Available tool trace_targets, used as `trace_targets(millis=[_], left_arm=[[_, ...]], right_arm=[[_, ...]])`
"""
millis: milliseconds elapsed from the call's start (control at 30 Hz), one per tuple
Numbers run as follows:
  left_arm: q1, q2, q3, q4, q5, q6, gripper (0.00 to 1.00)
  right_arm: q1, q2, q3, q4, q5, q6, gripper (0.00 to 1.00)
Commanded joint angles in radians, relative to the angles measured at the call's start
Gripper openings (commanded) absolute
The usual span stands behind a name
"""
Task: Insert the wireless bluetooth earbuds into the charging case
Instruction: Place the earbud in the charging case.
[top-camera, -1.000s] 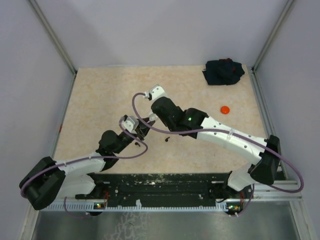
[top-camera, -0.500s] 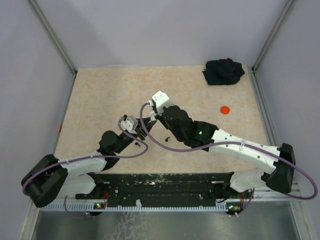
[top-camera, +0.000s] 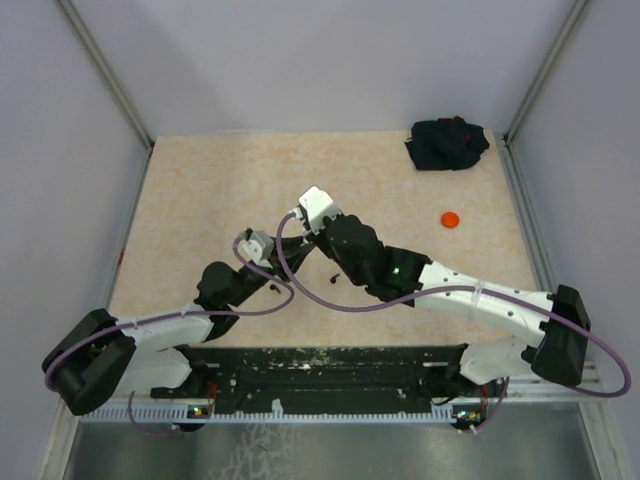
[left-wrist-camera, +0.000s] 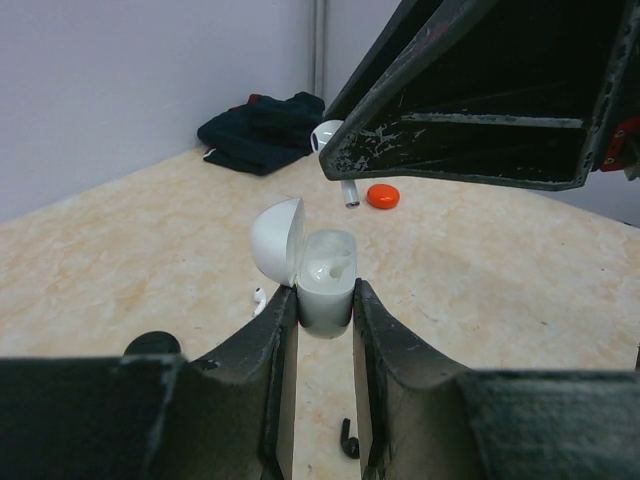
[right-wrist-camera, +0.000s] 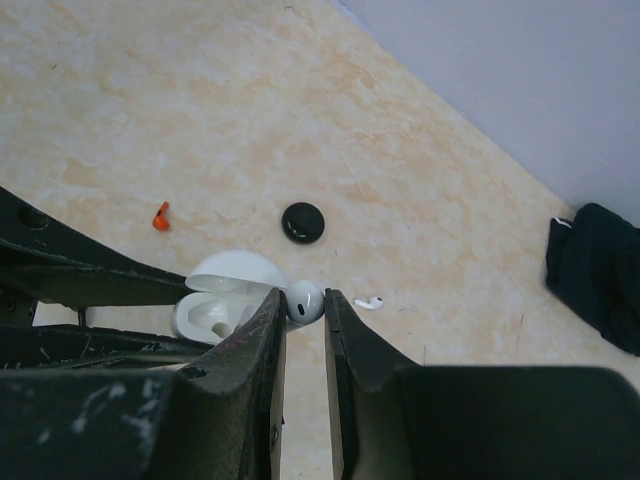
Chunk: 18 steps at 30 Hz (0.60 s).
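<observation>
Approach is the change: the left end effector (left-wrist-camera: 322, 297) grips the white plastic clamshell charging case (left-wrist-camera: 327, 285), lid open, and the right end effector (right-wrist-camera: 304, 298), pinching a white stemmed plastic earbud (right-wrist-camera: 306, 300), has swung in just beside the case's mouth, so insertion looks near. Near the case lie a red stemmed earbud (right-wrist-camera: 160, 215), a black round puck (right-wrist-camera: 302, 222) and a second white earbud (right-wrist-camera: 369, 301); only the raised lid crowds the path.
</observation>
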Motion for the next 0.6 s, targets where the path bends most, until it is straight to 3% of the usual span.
trace_targets(millis=[0, 567], left_arm=[[-0.003, -0.018, 0.016, 0.046, 0.010, -0.036, 0.00], [-0.003, -0.021, 0.016, 0.049, -0.034, -0.036, 0.00]], right_arm=[[0.011, 0.009, 0.006, 0.068, -0.016, -0.009, 0.17], [0.025, 0.058, 0.026, 0.019, -0.017, 0.003, 0.17]])
